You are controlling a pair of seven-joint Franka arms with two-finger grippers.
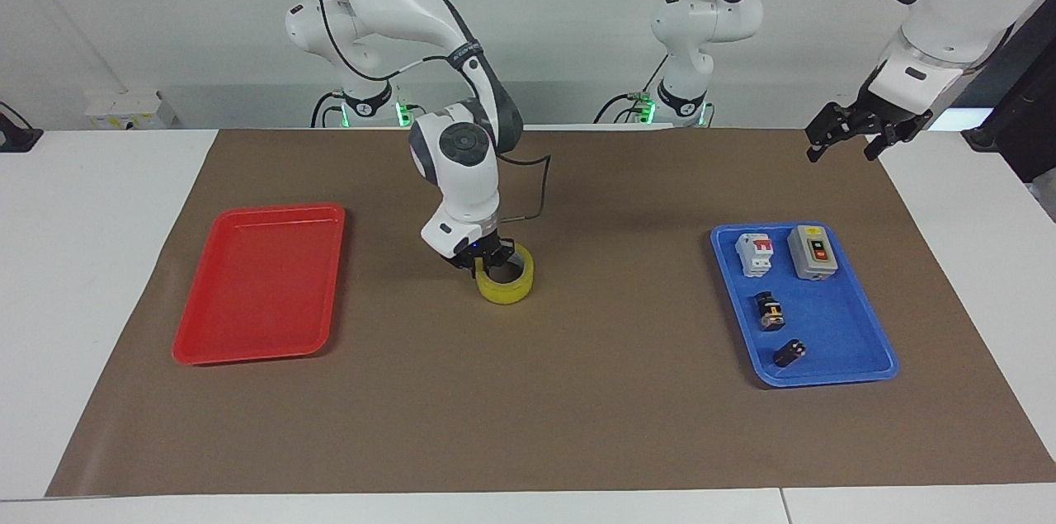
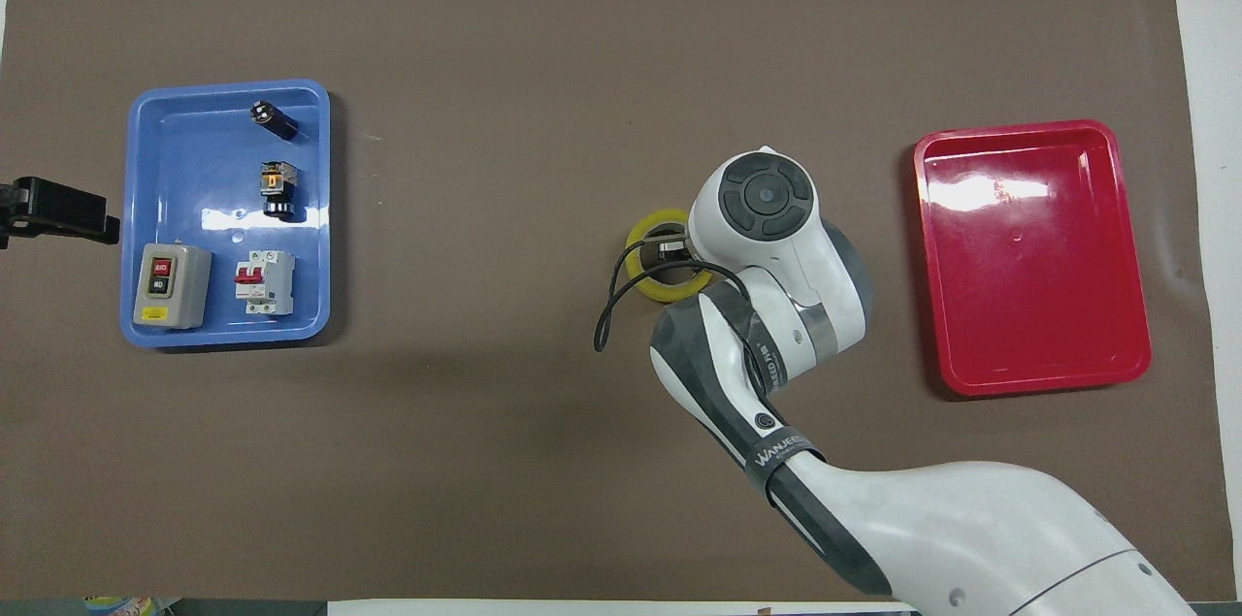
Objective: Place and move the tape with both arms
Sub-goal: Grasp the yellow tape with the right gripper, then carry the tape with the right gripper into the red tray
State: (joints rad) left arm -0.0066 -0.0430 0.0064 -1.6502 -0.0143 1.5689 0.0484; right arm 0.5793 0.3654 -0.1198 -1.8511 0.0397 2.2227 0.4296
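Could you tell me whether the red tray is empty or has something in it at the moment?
Empty: the red tray shows only its bare glossy floor in both views, and the tape lies on the brown mat beside it.

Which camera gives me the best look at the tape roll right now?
The facing view: the tape shows nearly whole on the brown mat, with the right claw shut on its rim. In the overhead view the right arm's wrist covers part of the ring.
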